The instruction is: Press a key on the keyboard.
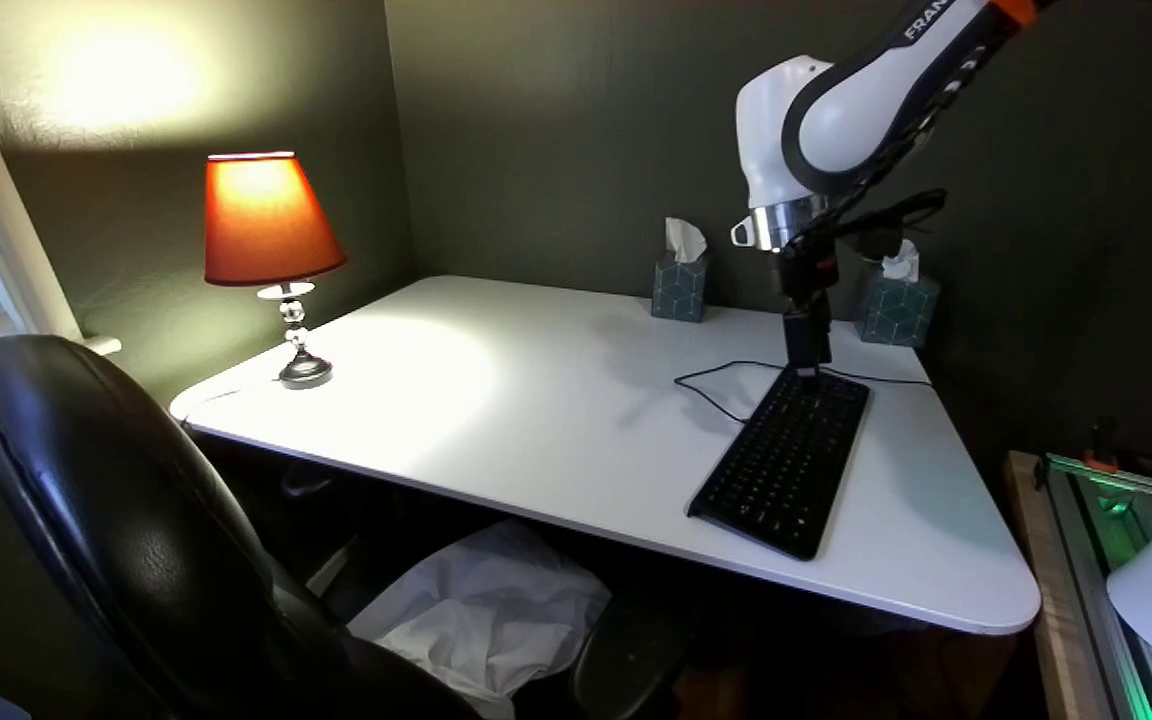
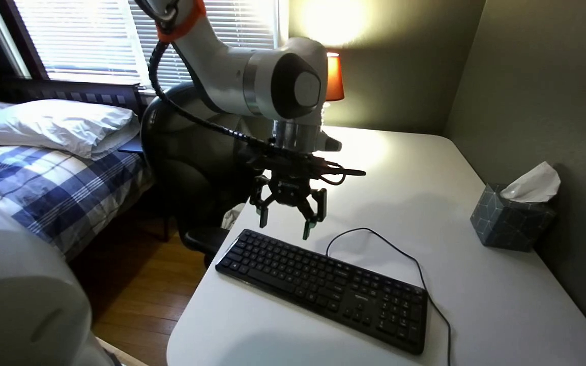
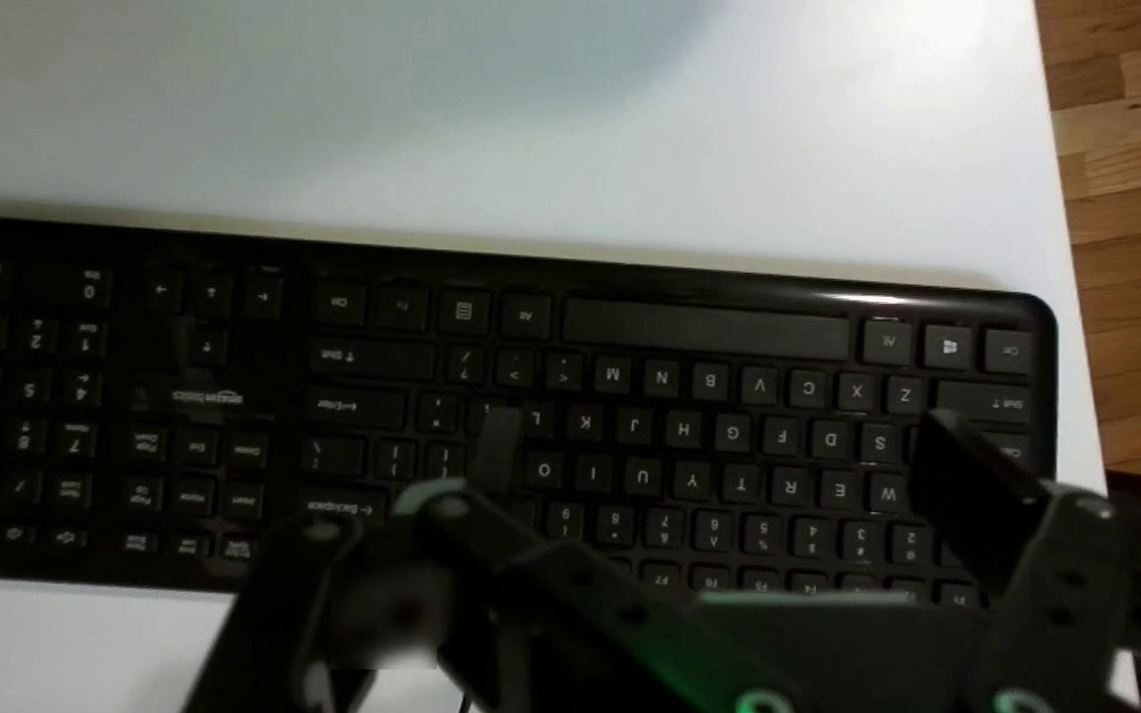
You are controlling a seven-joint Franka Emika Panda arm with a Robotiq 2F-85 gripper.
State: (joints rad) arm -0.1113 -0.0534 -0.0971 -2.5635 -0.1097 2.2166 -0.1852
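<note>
The black keyboard [image 1: 774, 470] lies flat on the white table in both exterior views [image 2: 323, 292]. In the wrist view the keyboard [image 3: 234, 396] spans the frame, its letters upside down. My gripper [image 1: 808, 372] points down over the keyboard. In an exterior view the gripper [image 2: 285, 231] has its two fingers spread, empty, with the tips above the keyboard's cable-side edge and apart from the keys. In the wrist view the gripper [image 3: 719, 420] has one finger over the keys near L and the other near the A and Caps Lock end. The fingers hide some keys.
A thin black cable [image 2: 400, 249] runs from the keyboard across the white table [image 1: 536, 400]. Tissue boxes [image 1: 679, 290] [image 1: 898, 308] stand by the wall. A lamp [image 1: 271, 220] stands at the far end. A black chair [image 1: 116, 520] is beside the table.
</note>
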